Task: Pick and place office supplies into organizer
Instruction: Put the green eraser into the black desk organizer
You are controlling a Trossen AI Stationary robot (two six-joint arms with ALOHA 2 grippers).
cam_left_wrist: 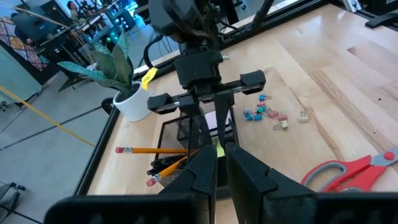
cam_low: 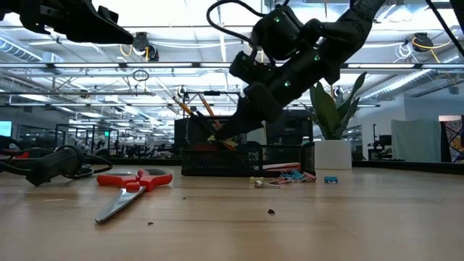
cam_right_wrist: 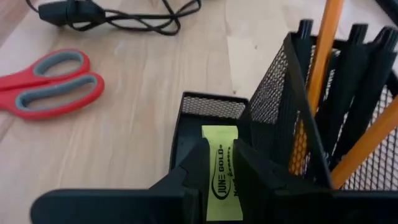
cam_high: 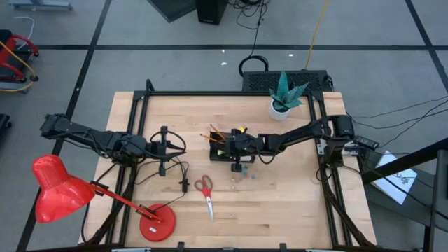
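The black mesh organizer (cam_high: 218,148) stands mid-table, with orange pencils (cam_right_wrist: 326,37) and black pens (cam_right_wrist: 357,56) upright in its taller compartment. My right gripper (cam_right_wrist: 217,169) reaches in from the table's right. It is shut on a small yellow piece (cam_right_wrist: 222,155) over the lower compartment (cam_right_wrist: 205,106). Red-handled scissors (cam_high: 205,190) lie flat on the wood nearer the front edge. Tiny clips (cam_high: 245,176) are scattered beside the organizer. My left gripper (cam_high: 171,147) hovers left of the organizer, shut, with nothing between its fingers (cam_left_wrist: 202,177). My right gripper pinches the yellow piece between its two fingers, on its two narrow side edges. The fingers slant down from the table's right. The piece's free end (cam_right_wrist: 219,134) sticks out past the fingertips, over the low compartment; whether it touches the compartment's floor I cannot tell.
A red desk lamp (cam_high: 63,192) stands at the near left corner, its base (cam_high: 156,224) near the front edge. Black cable (cam_high: 183,175) lies between my left gripper and the scissors. A white plant pot (cam_high: 281,108) sits at the far right. Bare wood shows at the near right.
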